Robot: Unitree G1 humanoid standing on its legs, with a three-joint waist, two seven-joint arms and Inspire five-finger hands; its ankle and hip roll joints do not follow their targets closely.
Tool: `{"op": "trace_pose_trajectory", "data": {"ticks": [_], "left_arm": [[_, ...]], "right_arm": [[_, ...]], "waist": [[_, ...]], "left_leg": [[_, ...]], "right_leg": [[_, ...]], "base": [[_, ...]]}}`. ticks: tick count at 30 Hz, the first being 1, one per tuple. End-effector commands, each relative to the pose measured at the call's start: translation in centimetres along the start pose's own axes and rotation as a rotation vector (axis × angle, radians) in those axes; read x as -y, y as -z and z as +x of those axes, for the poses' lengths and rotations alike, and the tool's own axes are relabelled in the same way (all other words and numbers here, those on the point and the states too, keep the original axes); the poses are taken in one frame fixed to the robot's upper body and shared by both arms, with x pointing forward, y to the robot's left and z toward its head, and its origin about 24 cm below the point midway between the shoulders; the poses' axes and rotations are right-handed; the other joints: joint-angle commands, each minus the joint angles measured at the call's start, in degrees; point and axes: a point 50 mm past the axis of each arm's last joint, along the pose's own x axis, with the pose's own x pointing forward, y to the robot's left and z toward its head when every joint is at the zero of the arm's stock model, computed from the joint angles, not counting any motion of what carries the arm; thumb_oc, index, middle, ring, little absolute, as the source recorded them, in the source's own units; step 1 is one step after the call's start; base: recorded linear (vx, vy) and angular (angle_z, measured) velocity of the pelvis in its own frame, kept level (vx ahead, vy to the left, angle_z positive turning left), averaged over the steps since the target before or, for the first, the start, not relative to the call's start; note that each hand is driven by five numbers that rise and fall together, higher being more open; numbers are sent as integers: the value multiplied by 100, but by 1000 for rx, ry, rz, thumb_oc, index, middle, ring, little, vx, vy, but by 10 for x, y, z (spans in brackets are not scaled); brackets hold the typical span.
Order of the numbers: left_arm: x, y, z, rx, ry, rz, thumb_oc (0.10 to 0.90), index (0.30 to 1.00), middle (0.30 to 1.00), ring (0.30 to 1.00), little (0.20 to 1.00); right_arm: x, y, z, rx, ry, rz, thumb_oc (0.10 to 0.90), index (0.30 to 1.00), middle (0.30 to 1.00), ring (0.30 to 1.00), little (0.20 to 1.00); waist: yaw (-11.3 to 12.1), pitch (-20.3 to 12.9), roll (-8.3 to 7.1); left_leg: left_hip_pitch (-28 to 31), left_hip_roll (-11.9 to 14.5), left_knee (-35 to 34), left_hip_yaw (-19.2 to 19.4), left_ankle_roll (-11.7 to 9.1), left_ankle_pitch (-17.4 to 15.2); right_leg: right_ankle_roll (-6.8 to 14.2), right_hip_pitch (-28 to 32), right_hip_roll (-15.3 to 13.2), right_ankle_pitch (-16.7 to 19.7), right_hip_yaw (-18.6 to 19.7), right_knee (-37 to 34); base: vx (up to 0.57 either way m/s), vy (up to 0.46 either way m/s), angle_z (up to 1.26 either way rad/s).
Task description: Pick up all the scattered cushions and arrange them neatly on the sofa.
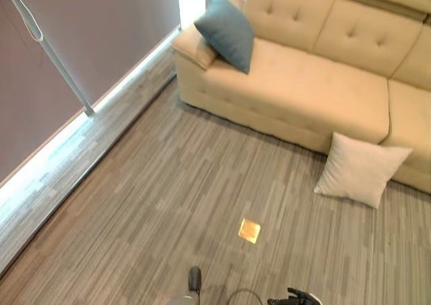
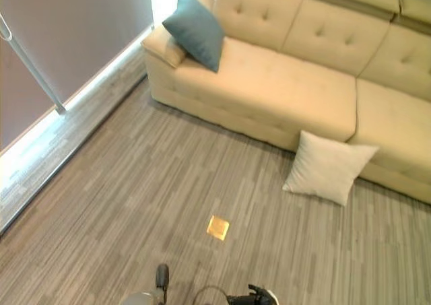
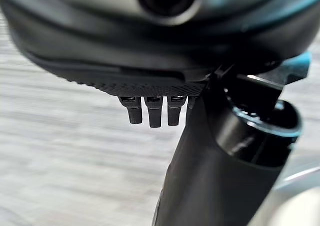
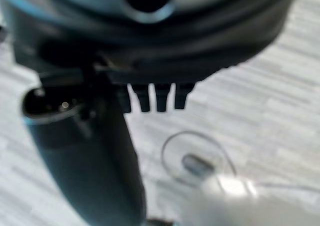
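- Both hands hang low over the grey striped carpet floor (image 1: 155, 204), left hand (image 3: 152, 111) and right hand (image 4: 155, 97) with fingers relaxed, holding nothing.
- Square off-white fabric cushion (image 1: 360, 169) leans on the floor against the beige tufted sofa (image 1: 303, 89); a one-handed pinch risks it slipping.
- Teal square cushion (image 1: 227, 29) sits tilted at the sofa's armrest; careless placement could topple it.

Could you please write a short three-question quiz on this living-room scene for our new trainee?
1. True or false: the square teal fabric cushion lies on the floor.
2. What does the square cream fabric cushion lean against?
A. the grey wall
B. the front of the beige tufted sofa
C. the window blind
3. Fill in: a small shiny gold square plate is set in the striped grey ______.

Key: 1 false, it rests on the sofa by the armrest; 2 B; 3 floor.
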Motion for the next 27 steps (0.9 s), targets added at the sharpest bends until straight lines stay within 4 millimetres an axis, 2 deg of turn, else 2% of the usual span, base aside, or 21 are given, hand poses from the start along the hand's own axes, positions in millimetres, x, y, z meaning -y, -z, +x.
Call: {"op": "trace_pose_trajectory", "data": {"ticks": [1,2,4,6,7,8,9,10,11,12,14,15,16,17,18,19,21,22,23,25,27], "left_arm": [[-25,-29,3,89,-66,47,800,900,900,900,900],[-27,-37,3,120,-71,65,800,900,900,900,900],[-30,-52,3,170,-82,88,800,900,900,900,900],[-32,-67,3,222,-88,110,800,900,900,900,900],[-32,-67,3,222,-88,110,800,900,900,900,900],[-31,-71,2,234,-89,132,800,900,900,900,900],[-31,-71,2,234,-89,132,800,900,900,900,900],[-30,-69,3,229,-87,148,800,900,900,900,900],[-30,-69,3,229,-87,148,800,900,900,900,900],[-25,-69,3,224,-70,177,800,900,900,900,900],[-21,-68,3,219,-54,194,800,900,900,900,900],[-19,-66,3,213,-46,202,800,900,900,900,900],[-14,-56,3,179,-32,201,800,900,900,900,900],[-14,-56,3,179,-32,201,800,900,900,900,900],[-12,-51,4,158,-22,191,800,900,900,900,900],[-10,-48,4,146,-13,174,800,900,900,900,900],[-8,-41,3,125,2,141,800,900,900,900,900],[-8,-42,3,126,0,139,800,900,900,900,900],[-8,-44,3,134,-3,137,800,900,900,900,900],[-7,-46,3,144,-7,131,800,900,900,900,900],[-5,-45,3,152,-7,118,800,900,900,900,900]], "right_arm": [[-6,-32,3,131,-34,-1,800,900,900,900,900],[-7,-32,3,135,-37,-2,800,900,900,900,900],[-7,-30,2,132,-37,-1,800,900,900,900,900],[-3,-28,2,125,-24,5,800,900,900,900,900],[-3,-28,2,125,-24,5,800,900,900,900,900],[0,-24,2,111,-8,12,800,900,900,900,900],[1,-24,2,111,-8,12,800,900,900,900,900],[4,-21,2,98,4,20,800,900,900,900,900],[4,-21,2,98,4,20,800,900,900,900,900],[10,-10,0,59,23,41,800,900,900,900,900],[15,-2,-1,33,37,53,800,900,900,900,900],[18,5,-2,7,47,59,800,900,900,900,900],[19,13,-4,-26,46,54,800,900,900,900,900],[19,13,-4,-26,46,54,800,900,900,900,900],[19,17,-4,-40,44,54,800,900,900,900,900],[20,18,-5,-45,46,57,800,900,900,900,900],[21,17,-5,-42,45,55,800,900,900,900,900],[21,14,-4,-30,44,50,800,900,900,900,900],[20,7,-3,-7,42,45,800,900,900,900,900],[24,-5,-1,33,56,48,800,900,900,900,900],[24,-15,0,73,59,55,800,900,900,900,900]], "waist": [[-59,0,-40],[-180,34,78],[-360,130,219],[-517,225,286],[-524,217,294],[-626,232,295],[-629,235,300],[-706,242,285],[-707,240,286],[-924,240,223],[-1044,270,293],[-1060,243,279],[-1021,82,294],[-1020,85,298],[-1009,38,321],[-990,23,317],[-908,39,224],[-848,117,116],[-763,183,-2],[-661,236,-166],[-528,230,-220]], "left_leg": [[289,-390,10,-275,-59,-481],[444,-334,10,-409,-46,-549],[695,-262,10,-567,-63,-621],[956,-240,10,-756,-98,-768],[943,-231,10,-763,-100,-761],[1100,-251,10,-841,-125,-902],[1104,-245,10,-844,-127,-905],[1201,-270,10,-904,-146,-981],[1199,-270,10,-905,-146,-980],[1525,-344,10,-1115,-188,-1161],[1682,-267,10,-1234,-223,-1172],[1754,-233,10,-1259,-248,-1234],[1883,-141,10,-1254,-326,-1108],[1889,-137,10,-1253,-327,-1112],[1888,-75,201,-1267,-395,-970],[1807,-31,557,-1206,-497,-818],[1346,31,1728,-1006,-790,-322],[878,47,2646,-967,-852,-35],[522,68,3282,-903,-800,136],[13,95,3829,-608,-640,-77],[-498,84,3704,-362,-517,-381]], "right_leg": [[583,102,-588,2238,623,441],[499,-176,-390,2117,817,762],[392,-583,-53,1805,1024,940],[285,-857,198,1483,1038,581],[281,-854,207,1502,1026,553],[284,-1006,354,1462,1017,82],[283,-994,360,1467,1011,70],[291,-1130,495,1521,1073,-258],[291,-1131,495,1523,1072,-260],[455,-1540,668,1936,1257,-1140],[474,-1686,753,2056,1394,-1289],[411,-1508,803,1942,1452,-1525],[225,-1283,904,1875,1444,-1512],[224,-1277,908,1873,1443,-1512],[151,-1196,983,1805,1456,-1448],[96,-1047,1038,1729,1451,-1456],[-34,-641,1061,1604,1509,-1570],[-124,-503,1014,1532,1568,-1571],[-205,-368,996,1490,1615,-1585],[-300,-131,914,1337,1739,-1622],[-305,130,887,1229,1840,-1663]], "base": [[334,273,2],[330,213,29],[325,100,56],[288,9,54],[335,-44,55],[232,-33,42],[368,-61,39],[136,-29,18],[582,-143,14],[558,-143,2],[508,-162,14],[511,-259,61],[394,-214,69],[426,-237,49],[258,-171,11],[375,-269,8],[298,-272,11],[257,-304,-1],[277,-312,-29],[305,-220,-33],[342,-72,-27]]}}
